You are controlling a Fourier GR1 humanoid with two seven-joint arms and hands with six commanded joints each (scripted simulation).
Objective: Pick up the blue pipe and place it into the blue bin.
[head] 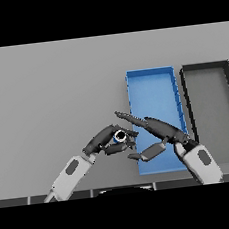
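The left hand [105, 140] is seen low in the middle of the head view, its white and grey arm entering from the lower left. Its dark fingers and thumb are curled round a small blue pipe [120, 135] — a short tube seen end-on, with a pale ring and a dark hollow centre. The pipe is held at the far end of this hand, just outside the left wall of the bin.

Immediately to the right of the pipe, the right hand [159, 134] is found, its arm rising from the lower right. Its fingers are stretched out straight and point up and to the left, their tips reaching just above the pipe; the thumb is spread out below. Nothing is grasped by it.

Behind and beneath the right hand, a long rectangular blue bin [151, 84] with low walls is laid on the grey table [53, 88] and runs away from the robot. Nothing is seen on the part of its floor that shows. Beyond the right hand, further to the right, a second long bin [211, 105] is placed — grey inside, with dark walls — just beside the blue one.
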